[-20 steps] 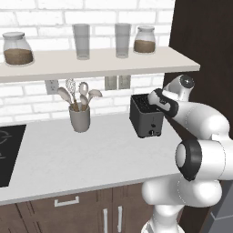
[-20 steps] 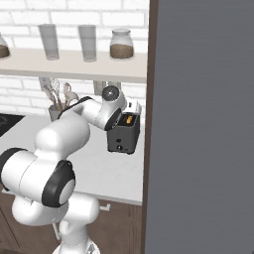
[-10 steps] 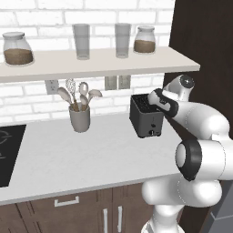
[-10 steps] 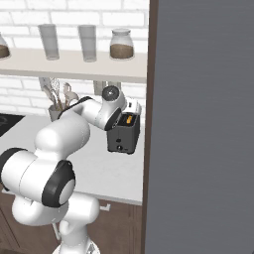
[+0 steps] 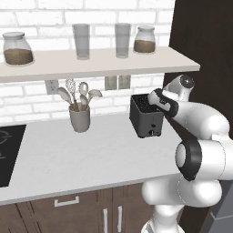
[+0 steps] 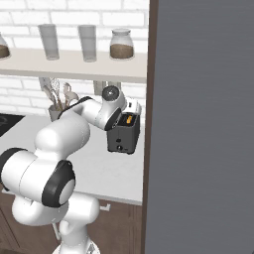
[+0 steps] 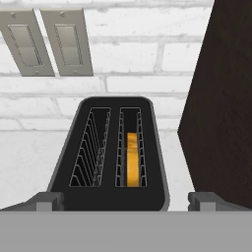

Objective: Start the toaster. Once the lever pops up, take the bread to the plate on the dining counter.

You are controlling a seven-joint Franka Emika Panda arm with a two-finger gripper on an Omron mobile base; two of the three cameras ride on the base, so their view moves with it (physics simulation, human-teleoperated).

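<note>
The dark grey toaster (image 5: pixel 145 117) stands on the white worktop against the brick wall, next to a dark tall cabinet. In the hand view I look down into its two slots. The bread (image 7: pixel 131 158) sits low in the right slot of the toaster (image 7: pixel 115 147), and its top edge looks orange-tan. My gripper (image 7: pixel 125 202) hovers just above the toaster's near end, open, its fingertips (image 7: pixel 49 201) spread wider than the toaster with nothing between them. In the left base view the gripper (image 5: pixel 154 103) is over the toaster's top. I cannot make out the lever. The plate and the dining counter are out of view.
A grey utensil holder (image 5: pixel 79 119) stands left of the toaster. A shelf (image 5: pixel 91 63) with jars and glasses hangs overhead. The dark cabinet side (image 7: pixel 226 98) rises close on the toaster's right. Two wall switches (image 7: pixel 47 42) sit behind it. A black cooktop (image 5: pixel 7 152) lies far left.
</note>
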